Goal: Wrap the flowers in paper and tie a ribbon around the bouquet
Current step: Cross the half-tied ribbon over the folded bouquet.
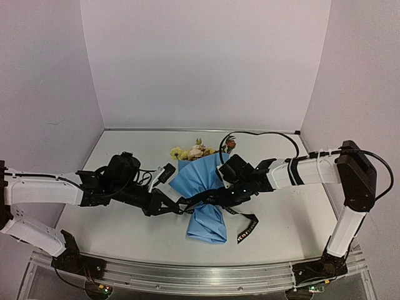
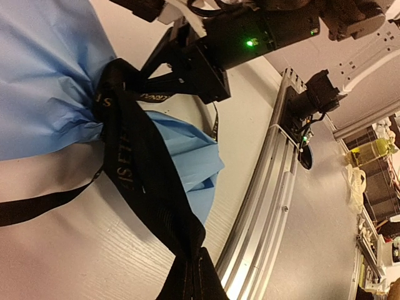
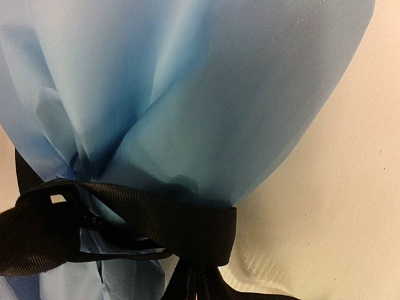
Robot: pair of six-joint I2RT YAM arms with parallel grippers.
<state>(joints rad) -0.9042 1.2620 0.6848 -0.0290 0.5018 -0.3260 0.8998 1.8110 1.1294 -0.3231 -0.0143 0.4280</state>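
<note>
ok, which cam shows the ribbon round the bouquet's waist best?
Right wrist: the ribbon sits close up, cinched round the paper. Left wrist shows it side-on with its lettering; top external shows only a thin band and a loose tail.

Pale walls (image 1: 206,62), white tabletop (image 1: 137,237), metal rail (image 1: 200,275)

Bouquet (image 1: 197,178) blocks centre; table (image 1: 125,234) open front-L (ribbon (image 1: 247,230) trails front-R)

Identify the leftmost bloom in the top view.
The yellow bloom, at the left end of the paper's rim; the pink one sits beside it, the orange one far right.
</note>
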